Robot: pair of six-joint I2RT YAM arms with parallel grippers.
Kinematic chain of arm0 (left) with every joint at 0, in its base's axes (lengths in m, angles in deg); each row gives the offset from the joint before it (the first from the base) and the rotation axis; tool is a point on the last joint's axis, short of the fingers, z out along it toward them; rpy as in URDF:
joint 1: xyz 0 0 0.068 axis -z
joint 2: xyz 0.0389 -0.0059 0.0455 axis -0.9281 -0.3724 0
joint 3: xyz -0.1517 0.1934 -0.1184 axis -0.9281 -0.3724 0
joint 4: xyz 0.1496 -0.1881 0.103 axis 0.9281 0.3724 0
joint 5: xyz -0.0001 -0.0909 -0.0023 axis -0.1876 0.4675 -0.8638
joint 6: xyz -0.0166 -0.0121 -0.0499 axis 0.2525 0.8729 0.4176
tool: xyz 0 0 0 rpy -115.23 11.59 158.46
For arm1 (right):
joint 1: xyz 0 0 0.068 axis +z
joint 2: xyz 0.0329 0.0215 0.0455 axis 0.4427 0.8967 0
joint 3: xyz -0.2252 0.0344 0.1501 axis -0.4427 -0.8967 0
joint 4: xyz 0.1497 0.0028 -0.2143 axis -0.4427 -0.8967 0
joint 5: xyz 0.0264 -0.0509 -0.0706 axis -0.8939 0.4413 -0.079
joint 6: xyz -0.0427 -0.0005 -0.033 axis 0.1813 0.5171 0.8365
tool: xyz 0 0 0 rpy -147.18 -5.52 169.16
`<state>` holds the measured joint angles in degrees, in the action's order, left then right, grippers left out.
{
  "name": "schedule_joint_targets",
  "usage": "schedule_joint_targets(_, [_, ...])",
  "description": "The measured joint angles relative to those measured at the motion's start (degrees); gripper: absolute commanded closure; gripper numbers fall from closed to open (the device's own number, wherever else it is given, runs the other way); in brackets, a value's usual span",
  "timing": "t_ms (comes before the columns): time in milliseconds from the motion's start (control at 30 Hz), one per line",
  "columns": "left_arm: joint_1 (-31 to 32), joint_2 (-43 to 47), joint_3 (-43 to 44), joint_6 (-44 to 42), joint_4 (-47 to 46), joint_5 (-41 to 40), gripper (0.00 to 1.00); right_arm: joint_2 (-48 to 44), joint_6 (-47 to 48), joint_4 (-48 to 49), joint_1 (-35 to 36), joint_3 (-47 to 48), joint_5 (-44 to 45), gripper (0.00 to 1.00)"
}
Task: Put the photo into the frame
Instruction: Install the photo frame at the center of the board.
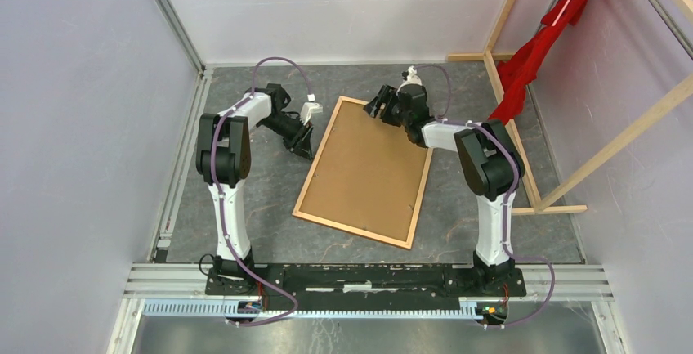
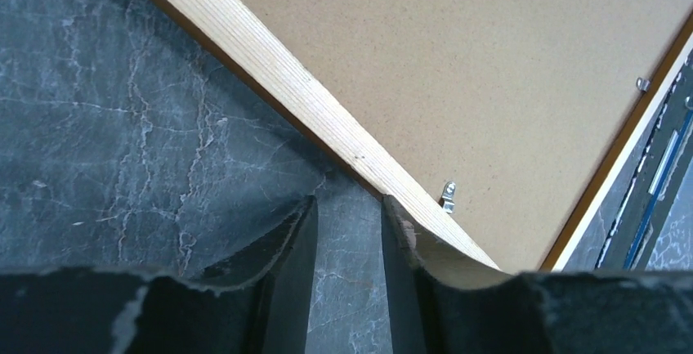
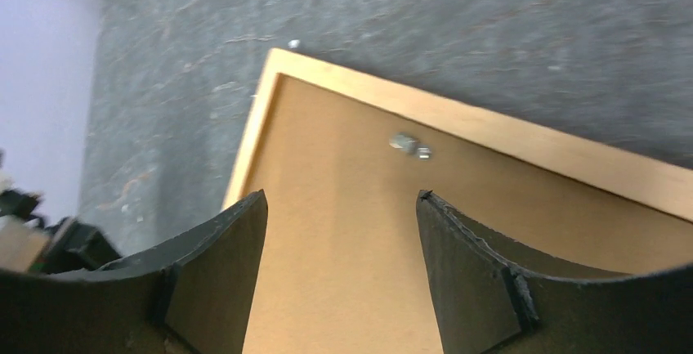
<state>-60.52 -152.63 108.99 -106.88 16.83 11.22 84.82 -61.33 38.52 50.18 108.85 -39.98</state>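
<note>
The frame (image 1: 311,172) of thin orange-brown wood lies flat on the dark table, its back up, filled by a plain brown backing board (image 1: 368,170). The photo is hidden. My left gripper (image 1: 304,150) sits low at the frame's left rail (image 2: 270,76). It is open by a narrow gap (image 2: 349,200) with only table between the fingers, and the right fingertip (image 2: 400,215) is against the rail's outer side. My right gripper (image 1: 377,109) hovers wide open (image 3: 342,194) over the backing board (image 3: 343,272) near the frame's far corner (image 3: 278,64), holding nothing.
Small metal tabs (image 2: 447,194) (image 3: 409,144) sit on the board by the rails. Pale wooden beams (image 1: 515,141) with a red cloth (image 1: 539,51) stand at the right. Walls close in the left and back. A metal rail (image 1: 368,276) carries the arm bases.
</note>
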Motion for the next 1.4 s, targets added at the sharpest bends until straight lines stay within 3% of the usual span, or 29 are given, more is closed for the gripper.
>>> schedule_joint_targets(367, [0.83,0.0,0.2,0.0,0.94,1.27,0.51,1.53,4.35,-6.27,-0.87,2.23,1.22,0.32])
schedule_joint_targets(833, [1.95,0.57,-0.83,2.84,-1.7,0.33,0.63,6.69,3.06,-5.44,-0.74,8.17,-0.28,0.35])
schedule_joint_targets(1400, [1.95,0.85,-1.27,3.1,-1.99,0.39,0.65,8.02,1.84,-5.44,-1.09,9.97,0.46,0.37])
